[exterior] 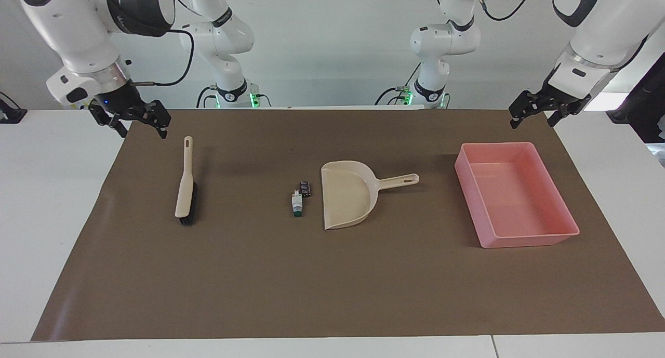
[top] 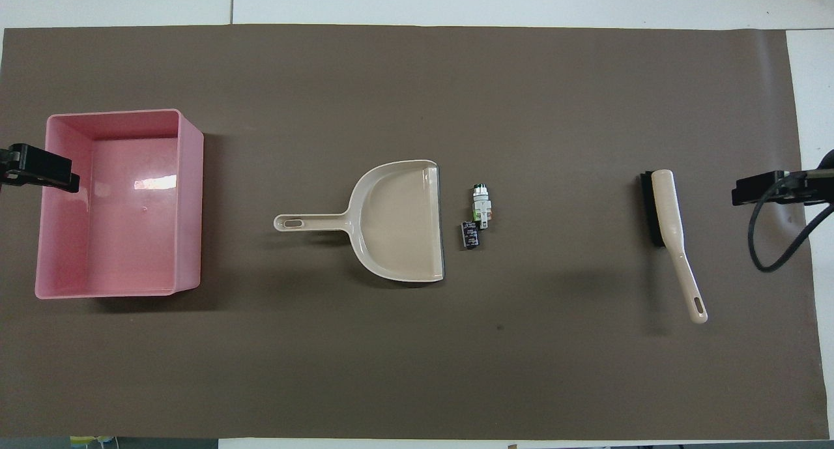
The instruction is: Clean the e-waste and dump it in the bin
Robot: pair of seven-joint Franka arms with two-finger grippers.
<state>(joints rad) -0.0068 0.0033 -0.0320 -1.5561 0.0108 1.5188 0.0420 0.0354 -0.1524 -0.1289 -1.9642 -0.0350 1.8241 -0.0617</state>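
E-waste (exterior: 300,196) beside dustpan (exterior: 347,194), pincers well apart

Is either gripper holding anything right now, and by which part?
Nothing is held. The left gripper and right gripper are both open in the air, empty.

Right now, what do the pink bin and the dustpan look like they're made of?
The bin looks like glossy moulded plastic: a bright glare shows on its floor. The dustpan looks like beige plastic with a duller finish, moulded in one piece with its handle.
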